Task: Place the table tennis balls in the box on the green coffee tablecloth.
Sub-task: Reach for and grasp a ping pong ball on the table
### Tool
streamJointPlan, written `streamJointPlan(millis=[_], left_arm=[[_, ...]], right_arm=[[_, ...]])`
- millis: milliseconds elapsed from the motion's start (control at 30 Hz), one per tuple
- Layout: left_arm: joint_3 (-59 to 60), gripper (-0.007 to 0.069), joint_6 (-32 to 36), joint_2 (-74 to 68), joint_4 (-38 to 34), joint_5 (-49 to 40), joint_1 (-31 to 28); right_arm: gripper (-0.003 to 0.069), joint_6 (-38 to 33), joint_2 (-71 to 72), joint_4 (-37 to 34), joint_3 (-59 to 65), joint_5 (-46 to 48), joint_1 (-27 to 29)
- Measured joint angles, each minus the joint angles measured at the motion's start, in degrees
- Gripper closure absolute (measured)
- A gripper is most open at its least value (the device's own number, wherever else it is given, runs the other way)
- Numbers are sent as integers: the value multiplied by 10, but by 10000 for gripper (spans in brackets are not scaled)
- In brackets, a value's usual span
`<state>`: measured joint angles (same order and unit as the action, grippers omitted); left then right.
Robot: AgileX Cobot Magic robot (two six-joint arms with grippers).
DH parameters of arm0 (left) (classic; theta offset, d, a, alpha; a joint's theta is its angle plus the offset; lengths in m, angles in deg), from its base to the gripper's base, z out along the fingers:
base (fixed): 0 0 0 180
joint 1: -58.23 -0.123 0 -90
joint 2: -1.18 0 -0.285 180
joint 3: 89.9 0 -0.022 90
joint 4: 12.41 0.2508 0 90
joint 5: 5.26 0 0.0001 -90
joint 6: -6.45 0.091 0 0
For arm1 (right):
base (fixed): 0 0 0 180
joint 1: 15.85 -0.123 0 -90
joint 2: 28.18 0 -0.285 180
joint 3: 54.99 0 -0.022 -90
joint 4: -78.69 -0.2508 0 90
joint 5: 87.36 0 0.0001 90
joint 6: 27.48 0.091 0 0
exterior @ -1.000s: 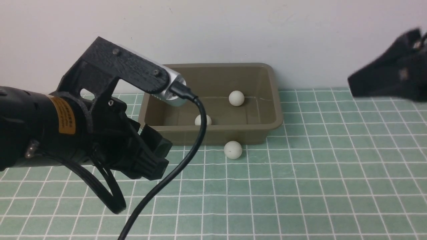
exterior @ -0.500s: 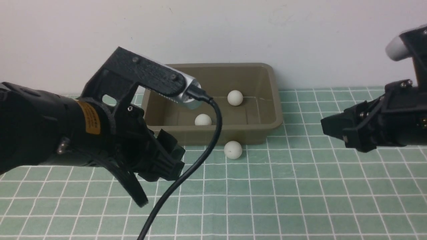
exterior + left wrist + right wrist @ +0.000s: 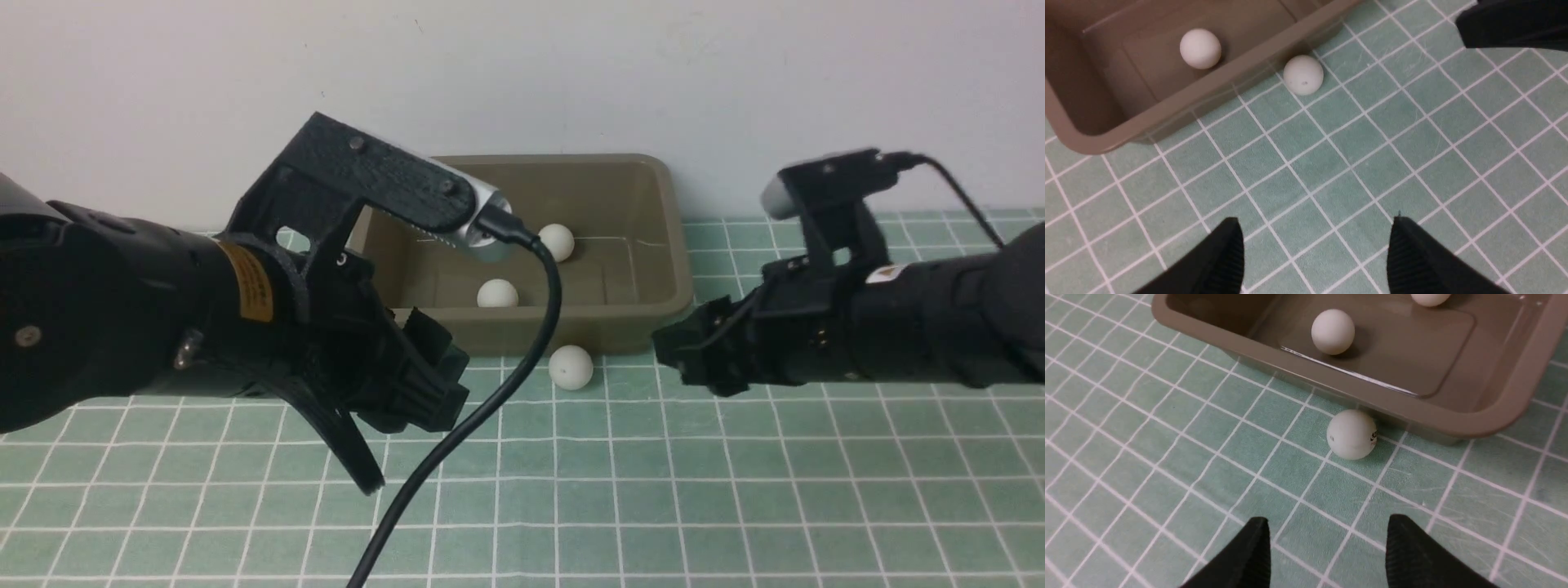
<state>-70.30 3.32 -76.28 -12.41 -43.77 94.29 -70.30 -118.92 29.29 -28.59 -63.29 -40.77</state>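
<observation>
Two balls (image 3: 497, 293) lie in the box (image 3: 620, 331), we've a third ball (image 3: 571, 367) outside, left hand (image 3: 1314, 222) and right hand (image 3: 1329, 519) open, empty.

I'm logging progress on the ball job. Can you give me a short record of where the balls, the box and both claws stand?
inside box: near ball, far ball
outside: loose ball, on cloth beside the box's front wall
left claw: open, empty
right claw: open, empty, facing loose ball
</observation>
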Motion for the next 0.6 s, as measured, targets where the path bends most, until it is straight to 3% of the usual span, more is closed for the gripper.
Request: streamJointPlan(millis=[367,600], left_arm=[[0,199,0,0,0,-37,0],[0,199,0,0,0,-37,0]], right_arm=[[242,-30,-120,-76,0,-192,-92],[239,-30,-182,-94,-24,-204,-107]])
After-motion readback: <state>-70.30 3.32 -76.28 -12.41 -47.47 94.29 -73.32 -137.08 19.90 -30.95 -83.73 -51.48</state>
